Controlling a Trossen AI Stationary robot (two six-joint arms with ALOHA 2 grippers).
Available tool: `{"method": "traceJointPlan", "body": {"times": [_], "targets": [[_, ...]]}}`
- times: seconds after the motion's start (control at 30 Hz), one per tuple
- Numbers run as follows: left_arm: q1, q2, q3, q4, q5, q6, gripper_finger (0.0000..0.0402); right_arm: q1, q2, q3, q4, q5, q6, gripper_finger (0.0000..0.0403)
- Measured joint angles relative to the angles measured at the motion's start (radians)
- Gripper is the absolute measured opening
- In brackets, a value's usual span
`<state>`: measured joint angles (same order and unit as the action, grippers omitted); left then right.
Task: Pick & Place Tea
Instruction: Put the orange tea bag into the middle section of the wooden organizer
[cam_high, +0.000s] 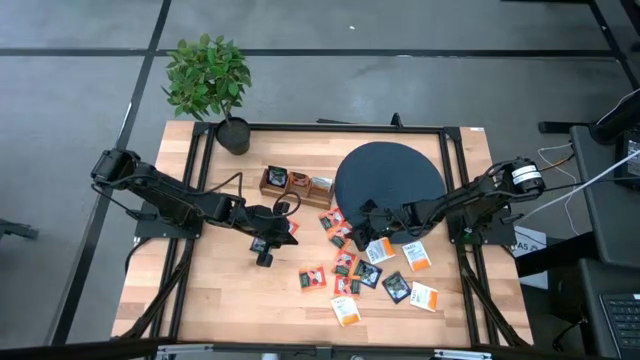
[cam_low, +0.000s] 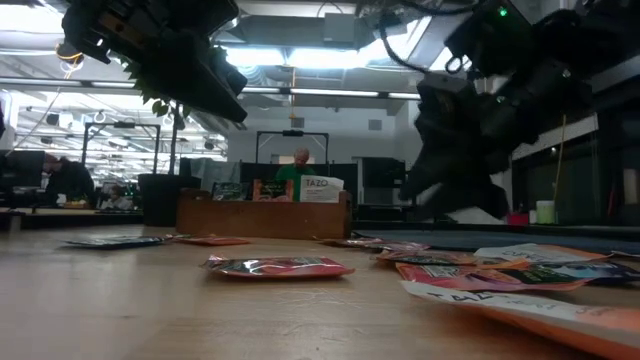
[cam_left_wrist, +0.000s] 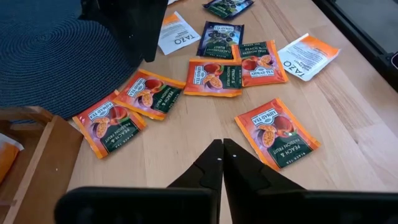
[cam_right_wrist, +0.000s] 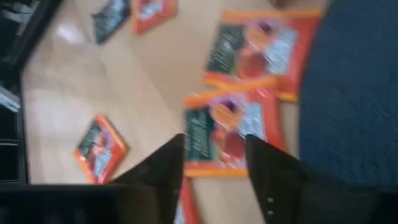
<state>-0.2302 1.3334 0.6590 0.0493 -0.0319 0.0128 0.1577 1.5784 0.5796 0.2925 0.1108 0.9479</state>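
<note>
Several tea sachets (cam_high: 380, 268) lie flat on the wooden table, red-orange, dark and white ones. My right gripper (cam_high: 362, 213) hovers low at the black round disc's (cam_high: 390, 172) near-left edge, its fingers apart over a red-orange sachet (cam_right_wrist: 227, 134) that partly overlaps another sachet (cam_right_wrist: 261, 53). My left gripper (cam_left_wrist: 221, 148) is shut with nothing in it, held above the table left of the sachets; a red-orange sachet (cam_left_wrist: 277, 132) lies just beyond its tips. My right gripper's two fingers (cam_right_wrist: 177, 155) stand over the red-orange sachet's near edge (cam_right_wrist: 217, 165), slanting down from the table's right. The sachet lies flat on the wood. I cannot tell whether the fingers touch it.
A long wooden compartment tray (cam_high: 295, 183) stands at the back, left of the disc, and a potted plant (cam_high: 210, 80) at the far left corner. Black frame rails (cam_high: 190, 200) run along both table sides. Bare wood (cam_high: 220, 290) lies at the near left.
</note>
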Motion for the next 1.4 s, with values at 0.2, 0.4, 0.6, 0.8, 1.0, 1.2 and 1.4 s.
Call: {"method": "traceJointPlan", "body": {"times": [0.2, 0.4, 0.6, 0.8, 1.0, 1.2, 1.4], "targets": [[0.000, 0.000, 0.000, 0.035, 0.000, -0.008, 0.0008, -0.007, 0.000, 0.046, -0.062, 0.005, -0.069, 0.0022], [0.000, 0.000, 0.000, 0.062, -0.002, -0.007, 0.0011, -0.014, 0.059, 0.046, -0.064, 0.012, -0.043, 0.0006], [0.000, 0.000, 0.000, 0.063, -0.016, -0.008, 0.0011, -0.014, 0.114, 0.045, -0.039, 0.012, -0.052, 0.0004], [0.000, 0.000, 0.000, 0.064, -0.019, -0.010, 0.0013, -0.014, 0.116, 0.045, -0.038, 0.046, -0.034, 0.0003], [0.000, 0.000, 0.000, 0.064, -0.020, -0.009, 0.0011, -0.013, 0.116, 0.045, -0.034, 0.072, 0.030, 0.0002], [0.000, 0.000, 0.000, 0.063, -0.020, -0.009, 0.0015, -0.004, 0.116, 0.045, 0.066, 0.071, 0.041, 0.0002], [0.000, 0.000, 0.000, 0.060, -0.020, -0.009, 0.0012, -0.003, 0.109, 0.045, 0.068, 0.086, 0.010, 0.0002]]}}
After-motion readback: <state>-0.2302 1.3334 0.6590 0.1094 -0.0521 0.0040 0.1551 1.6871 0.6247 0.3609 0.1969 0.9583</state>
